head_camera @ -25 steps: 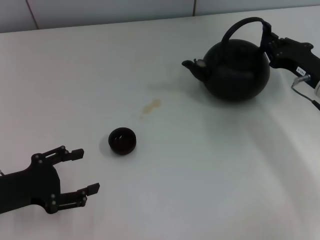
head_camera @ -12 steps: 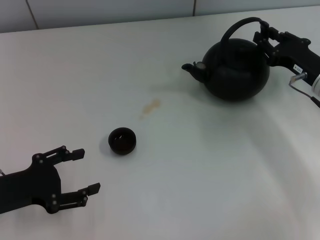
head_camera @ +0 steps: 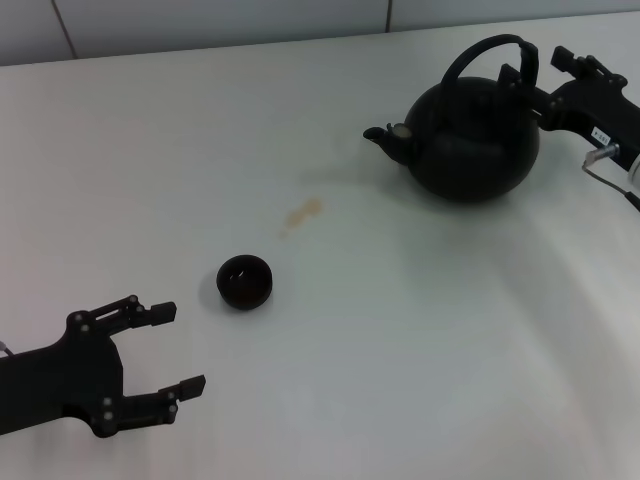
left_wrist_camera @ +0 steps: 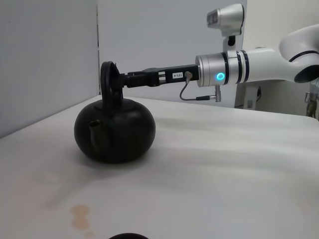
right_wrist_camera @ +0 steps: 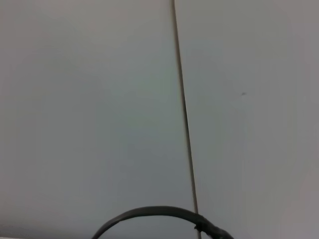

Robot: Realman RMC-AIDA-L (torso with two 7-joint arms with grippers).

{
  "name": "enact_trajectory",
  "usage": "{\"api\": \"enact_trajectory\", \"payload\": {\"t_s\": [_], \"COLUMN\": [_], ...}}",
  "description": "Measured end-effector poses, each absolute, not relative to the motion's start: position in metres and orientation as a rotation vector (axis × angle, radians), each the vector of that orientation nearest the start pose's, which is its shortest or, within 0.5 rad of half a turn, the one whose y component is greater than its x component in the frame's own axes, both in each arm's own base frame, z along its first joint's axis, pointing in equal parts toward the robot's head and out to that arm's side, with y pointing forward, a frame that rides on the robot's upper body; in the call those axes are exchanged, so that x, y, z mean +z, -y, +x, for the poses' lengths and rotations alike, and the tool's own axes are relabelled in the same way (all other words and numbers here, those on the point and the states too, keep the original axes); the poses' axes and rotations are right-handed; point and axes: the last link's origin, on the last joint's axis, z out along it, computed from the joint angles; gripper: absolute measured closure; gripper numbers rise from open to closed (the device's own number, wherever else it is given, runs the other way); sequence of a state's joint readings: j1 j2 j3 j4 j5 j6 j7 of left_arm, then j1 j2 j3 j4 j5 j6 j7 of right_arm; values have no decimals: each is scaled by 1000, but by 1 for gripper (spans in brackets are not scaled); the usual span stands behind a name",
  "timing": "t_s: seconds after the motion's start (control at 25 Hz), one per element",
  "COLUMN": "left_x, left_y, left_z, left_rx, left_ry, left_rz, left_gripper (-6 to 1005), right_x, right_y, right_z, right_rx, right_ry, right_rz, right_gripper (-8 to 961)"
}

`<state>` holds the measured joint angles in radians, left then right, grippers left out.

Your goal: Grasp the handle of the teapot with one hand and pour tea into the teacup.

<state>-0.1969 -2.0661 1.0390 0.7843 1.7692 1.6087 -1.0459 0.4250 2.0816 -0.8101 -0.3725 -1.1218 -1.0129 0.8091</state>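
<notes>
The right gripper (head_camera: 535,72) is letting go of the arched black handle (head_camera: 480,52) of the round matte-black teapot (head_camera: 470,135), sitting at 1 o'clock on the white worktop (head_camera: 400,330); its fingers are opening. The tiny dark teacup (head_camera: 245,281) is waiting at 8 o'clock, beside the wide-spread, idle left gripper (head_camera: 170,350).

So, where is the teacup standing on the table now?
In the head view the teacup stands toward the robot's left, just ahead of the open left gripper, beside a brownish stain and far from the teapot.
</notes>
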Motion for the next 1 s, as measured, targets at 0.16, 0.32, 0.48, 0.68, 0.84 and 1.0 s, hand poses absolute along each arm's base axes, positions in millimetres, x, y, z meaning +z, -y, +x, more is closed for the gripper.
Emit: {"api": "enact_trajectory", "payload": {"t_s": [0.16, 0.32, 0.48, 0.68, 0.84, 1.0], "left_x": [-11, -11, -10, -10, -9, -4], "left_y": [-243, -242, -241, -239, -237, -236], "left_z": [-301, -301, -301, -300, -296, -290], "left_rx": [-648, -650, -653, -666, -707, -776], "left_ry": [267, 267, 266, 254, 236, 164], "left_rz": [-2805, -2806, -2808, -2816, -2821, -2793], "left_gripper": [157, 157, 157, 157, 157, 157], "right_x": [17, 19, 28, 32, 23, 17], "right_y": [-352, -341, -315, -297, -269, -255], "right_z": [334, 334, 334, 331, 309, 297], "right_rx": [725, 754, 853, 932, 1052, 1093], "right_ry": [-654, -604, -508, -458, -301, -202], "right_rz": [-1868, -1878, -1857, -1867, -2066, -2212], "right_gripper": [141, 127, 127, 128, 128, 129]}}
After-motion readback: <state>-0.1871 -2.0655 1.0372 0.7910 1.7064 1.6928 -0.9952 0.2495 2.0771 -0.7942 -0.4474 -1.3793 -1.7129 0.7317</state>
